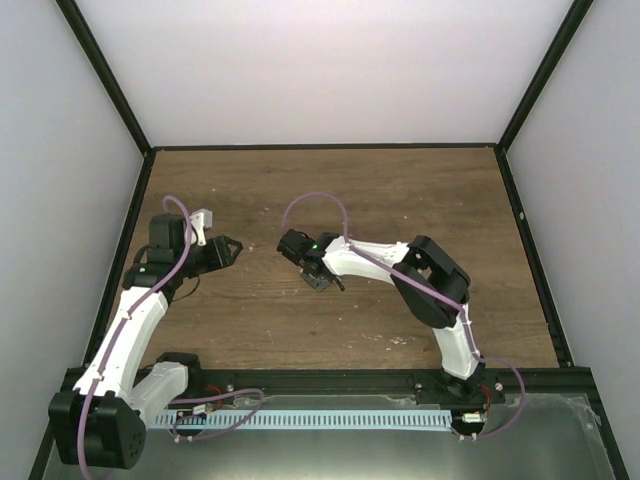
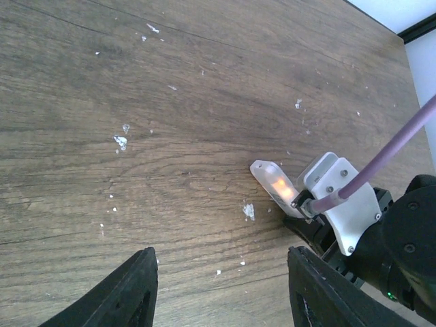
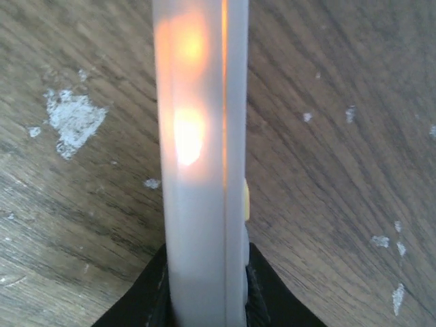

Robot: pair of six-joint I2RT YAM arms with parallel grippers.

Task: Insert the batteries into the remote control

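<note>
My right gripper (image 3: 204, 276) is shut on the remote control (image 3: 201, 136), a white handset seen edge-on, its black fingers (image 3: 146, 293) pressing both flat sides. Orange-red patches glow through the plastic shell; of the batteries nothing else shows. In the top view the right gripper (image 1: 322, 278) holds the remote control (image 1: 320, 283) low over the middle of the table. The left wrist view shows the remote control (image 2: 274, 187) tilted, near the wood. My left gripper (image 2: 221, 272) is open with nothing between its fingers and hovers left of the remote. From above, the left gripper (image 1: 230, 248) points toward it.
Pale crumbs (image 2: 120, 142) lie scattered on the wooden table (image 1: 400, 190). A black frame (image 1: 520, 230) and white walls ring the table. The right wrist's white camera mount (image 2: 337, 197) and purple cable (image 2: 402, 139) sit close to my left gripper's right finger.
</note>
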